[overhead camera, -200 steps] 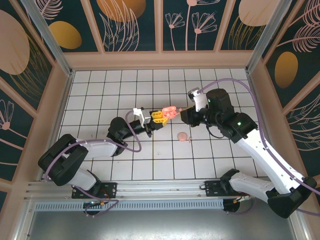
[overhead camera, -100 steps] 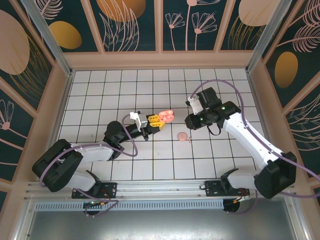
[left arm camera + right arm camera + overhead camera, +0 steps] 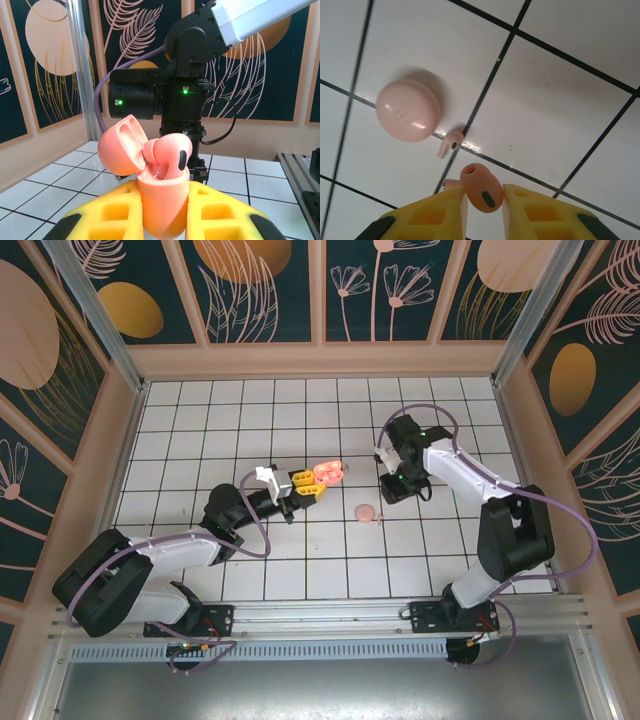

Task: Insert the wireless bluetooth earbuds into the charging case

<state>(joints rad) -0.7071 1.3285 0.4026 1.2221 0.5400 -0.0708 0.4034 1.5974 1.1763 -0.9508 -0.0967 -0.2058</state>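
My left gripper (image 3: pixel 164 202) is shut on the salmon charging case (image 3: pixel 162 210) and holds it upright above the tiles. The case's lid (image 3: pixel 120 145) is swung open to the back. One pink earbud (image 3: pixel 170 152) stands in the case, sticking well above its rim. From above, the case (image 3: pixel 329 472) sits at the tip of my left gripper (image 3: pixel 312 483). My right gripper (image 3: pixel 483 199) points down at the floor and is shut on a second earbud (image 3: pixel 479 184). A third earbud (image 3: pixel 449 143) lies on the tiles below it. My right gripper (image 3: pixel 393 487) is to the right of the case, apart from it.
A pale pink round disc (image 3: pixel 408 110) lies on the white tiles beside the loose earbud; from above, the disc (image 3: pixel 367 512) is just in front of the case. Wooden walls border the tiled floor (image 3: pixel 250 570), with free tiles on all sides.
My right arm has drawn back from the case to the right and turned its gripper down toward the floor. My left gripper and the case have shifted slightly left.
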